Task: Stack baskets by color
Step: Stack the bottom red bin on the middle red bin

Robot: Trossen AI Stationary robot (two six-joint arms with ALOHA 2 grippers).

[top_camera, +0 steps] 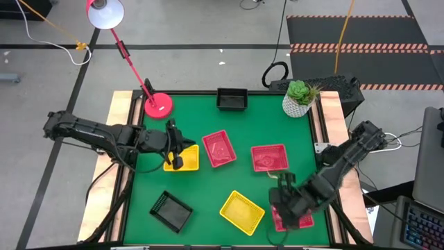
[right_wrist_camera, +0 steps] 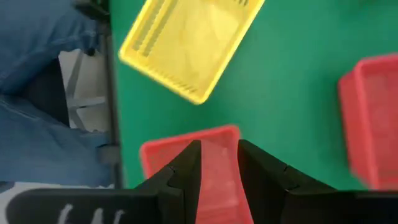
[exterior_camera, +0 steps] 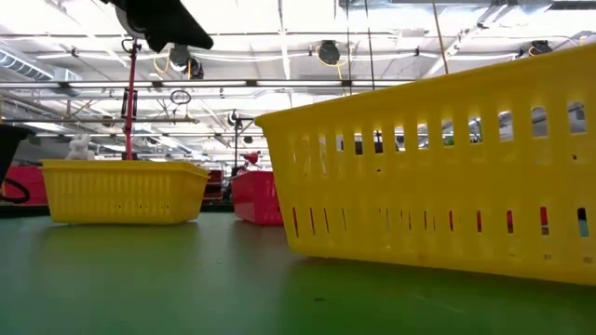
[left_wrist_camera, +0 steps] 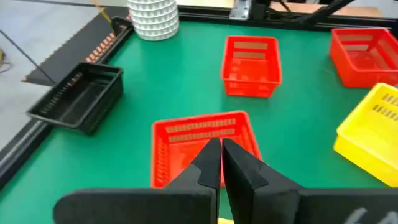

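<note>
L gripper [top_camera: 177,154] jaws shut, nothing held, over yellow basket [top_camera: 186,158] at table's left, beside a red basket [top_camera: 219,148]; R gripper [top_camera: 286,201] jaws part-open well above red basket [top_camera: 300,221] at near-right edge, prob. to lift for stacking w/ reds.

baskets [top_camera: 242,211] — perforated glossy plastic | table mat [top_camera: 208,187] — matt green, smooth | pot [top_camera: 296,106] — ribbed white
</note>
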